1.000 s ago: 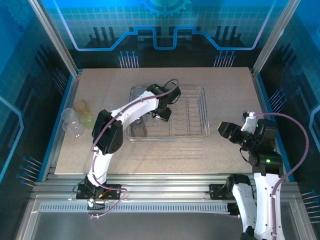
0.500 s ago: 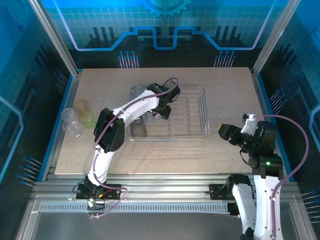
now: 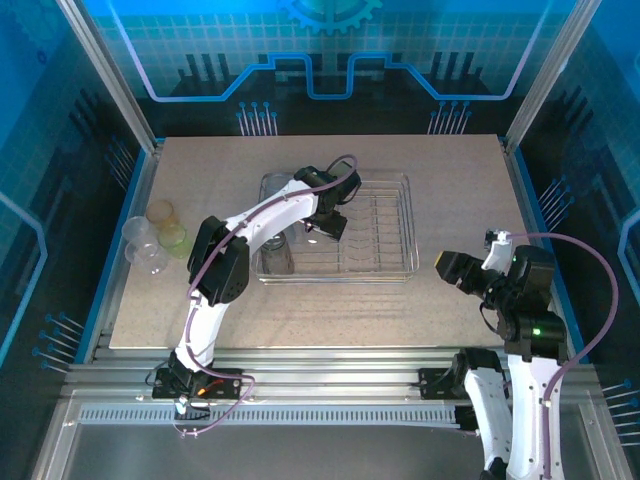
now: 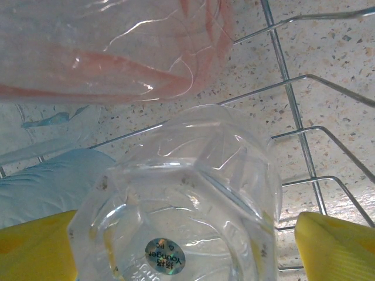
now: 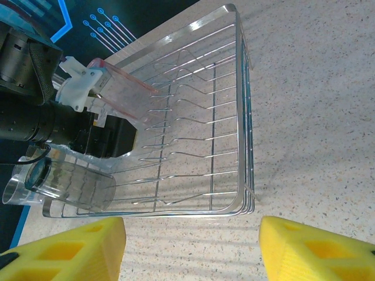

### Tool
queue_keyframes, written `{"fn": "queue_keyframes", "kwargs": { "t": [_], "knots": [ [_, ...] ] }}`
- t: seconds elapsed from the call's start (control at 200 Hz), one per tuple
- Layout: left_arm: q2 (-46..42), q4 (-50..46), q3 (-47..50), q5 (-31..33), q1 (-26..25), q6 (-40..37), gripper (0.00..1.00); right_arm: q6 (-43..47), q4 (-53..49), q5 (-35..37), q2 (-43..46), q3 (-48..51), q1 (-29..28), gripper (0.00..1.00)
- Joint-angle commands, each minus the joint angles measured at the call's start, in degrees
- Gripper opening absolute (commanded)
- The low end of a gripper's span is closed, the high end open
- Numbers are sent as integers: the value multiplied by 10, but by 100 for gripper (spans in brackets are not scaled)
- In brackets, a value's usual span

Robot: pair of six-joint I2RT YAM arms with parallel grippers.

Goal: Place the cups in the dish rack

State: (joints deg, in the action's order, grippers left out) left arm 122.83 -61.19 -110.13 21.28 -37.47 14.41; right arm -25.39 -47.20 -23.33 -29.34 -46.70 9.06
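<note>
The clear cup [image 4: 193,175] is light, thin and slippery; hold its sides softly. The left claw [image 4: 184,246] is spread wide around it, the right claw [image 5: 190,249] wide and empty.

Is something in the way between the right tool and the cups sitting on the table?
Yes. The dish rack and the left arm lie between the right tool and those cups.
</note>
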Motion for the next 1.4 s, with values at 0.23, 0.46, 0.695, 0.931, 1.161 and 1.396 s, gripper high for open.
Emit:
{"fn": "queue_keyframes", "kwargs": {
  "t": [0.23, 0.46, 0.695, 0.931, 1.161, 1.396],
  "knots": [
    [-80, -50, -13, 21, -35, -21, 91, 10, -25, 7, 16, -21, -5, 63],
    [-170, -72, 16, 80, -47, -14, 90, 11, -24, 16, 16, -27, -4, 63],
    [-310, -60, 98, 186, 9, -18, 87, 18, -17, 46, 11, -23, -11, 63],
    [-421, -60, 179, 191, 208, 64, 86, 21, -16, 47, 16, -15, -17, 63],
    [-474, -24, 276, 122, 397, 103, 88, 27, -14, 52, 21, -2, -20, 63],
    [-487, 31, 374, 26, 551, 150, 88, 35, 1, 62, 16, 12, -42, 63]
  ]
}}
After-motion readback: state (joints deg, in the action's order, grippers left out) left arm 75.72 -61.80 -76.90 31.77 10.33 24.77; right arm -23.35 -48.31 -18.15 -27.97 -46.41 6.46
